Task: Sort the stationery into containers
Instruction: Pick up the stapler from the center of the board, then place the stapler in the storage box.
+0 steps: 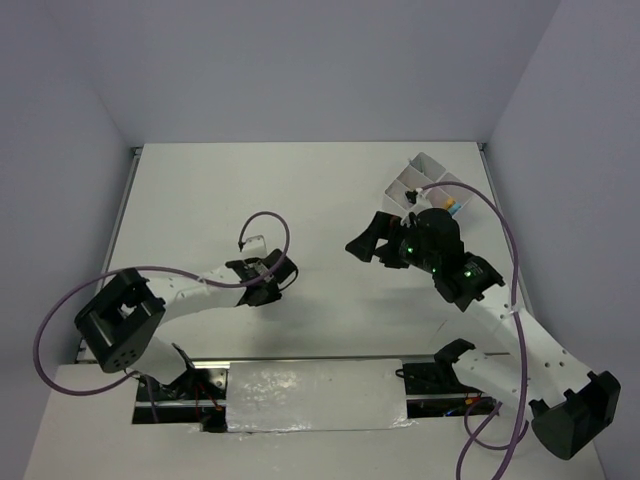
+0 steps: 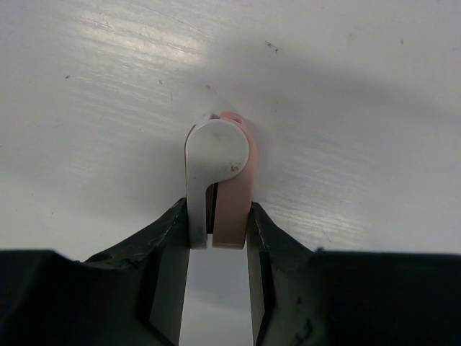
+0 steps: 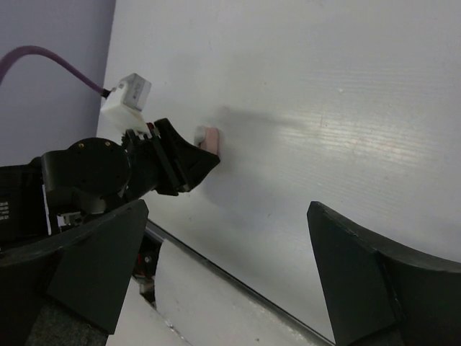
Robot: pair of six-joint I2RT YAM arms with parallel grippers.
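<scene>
My left gripper point(image 2: 218, 232) is shut on a short pastel pink piece point(image 2: 234, 194) with a white rounded side, held just over the white table. In the top view this gripper point(image 1: 282, 273) is left of centre and the piece is too small to make out. The right wrist view shows the pink piece point(image 3: 209, 138) sticking out of the left gripper's fingertips point(image 3: 194, 160). My right gripper point(image 1: 372, 244) is wide open and empty, raised over mid-table; its jaws point(image 3: 230, 267) stand far apart. The white divided tray point(image 1: 428, 160) sits at the back right, partly hidden by the right arm, with coloured pieces point(image 1: 453, 206) inside.
Grey walls close in the table at the back and sides. A white plate point(image 1: 315, 395) covers the near edge between the arm bases. Purple cables point(image 1: 275, 222) loop over each arm.
</scene>
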